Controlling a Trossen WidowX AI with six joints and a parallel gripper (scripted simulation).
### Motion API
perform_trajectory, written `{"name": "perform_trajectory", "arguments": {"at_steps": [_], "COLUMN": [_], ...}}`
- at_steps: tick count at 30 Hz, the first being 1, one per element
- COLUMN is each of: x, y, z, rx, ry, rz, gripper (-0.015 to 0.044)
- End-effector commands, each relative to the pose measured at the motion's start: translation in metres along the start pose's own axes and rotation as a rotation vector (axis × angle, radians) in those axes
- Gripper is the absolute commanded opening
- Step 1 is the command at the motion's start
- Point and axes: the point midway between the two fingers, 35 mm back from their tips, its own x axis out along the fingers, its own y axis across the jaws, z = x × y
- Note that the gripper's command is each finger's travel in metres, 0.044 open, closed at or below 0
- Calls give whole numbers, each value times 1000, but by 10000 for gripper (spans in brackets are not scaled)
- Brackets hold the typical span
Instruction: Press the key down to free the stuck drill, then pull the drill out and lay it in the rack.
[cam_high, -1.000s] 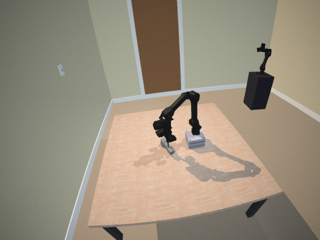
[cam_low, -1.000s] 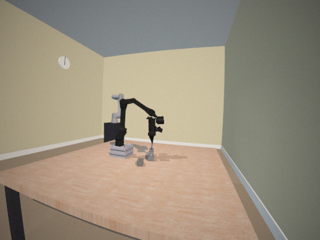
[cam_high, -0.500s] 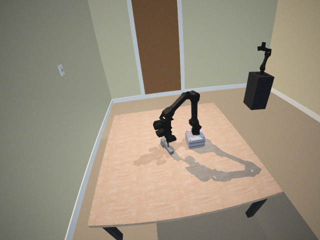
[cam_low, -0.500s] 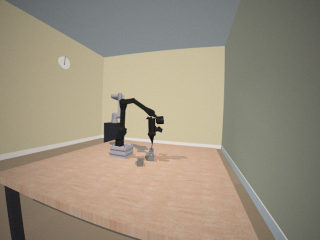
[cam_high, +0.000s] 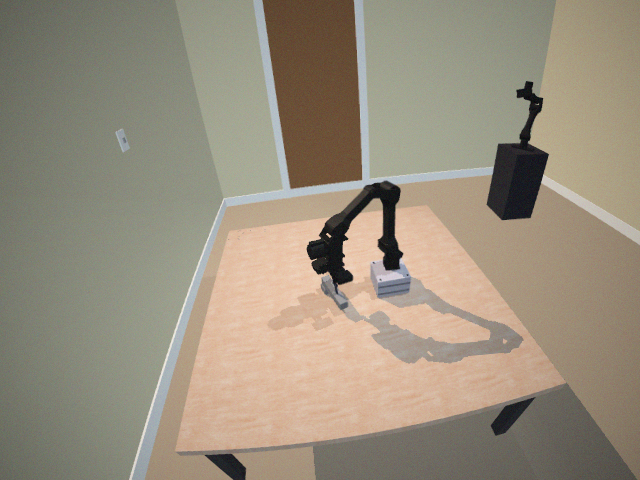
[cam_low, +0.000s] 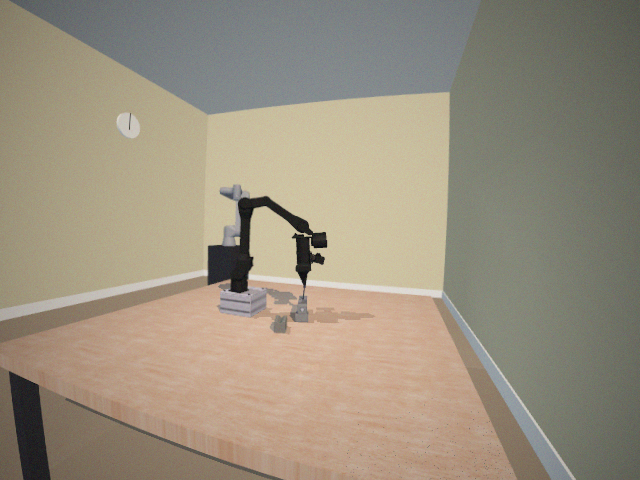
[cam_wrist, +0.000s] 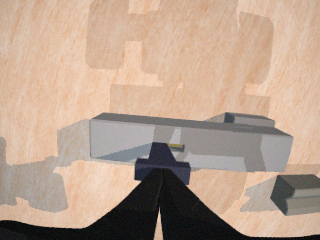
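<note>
- Black parallel-jaw gripper (cam_wrist: 160, 172) points straight down, fingers pressed together, pinching nothing.
- Its tips sit on the small dark blue key (cam_wrist: 162, 163) at the near face of the long grey block fixture (cam_wrist: 200, 140).
- A short yellow sliver (cam_wrist: 175, 146), likely the drill, shows in the block just behind the key.
- Small grey notched rack (cam_wrist: 296, 194) lies right of the gripper, apart from the block, on the light wooden table (cam_high: 320, 392).

One black arm (cam_high: 361, 206) with one gripper (cam_wrist: 160, 172) is standing on one pale base block (cam_high: 390, 279). One long grey block (cam_wrist: 194, 142) and one small grey rack (cam_wrist: 296, 194) are lying on one table (cam_high: 310, 387). One door (cam_high: 315, 93) is showing behind.
</note>
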Motion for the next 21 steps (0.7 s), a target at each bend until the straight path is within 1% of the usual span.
{"name": "perform_trajectory", "arguments": {"at_steps": [1, 21], "x": [19, 26], "y": [0, -1], "z": [-11, -13], "rx": [-2, -2], "ry": [54, 54], "rz": [0, 0], "gripper": [0, 0]}}
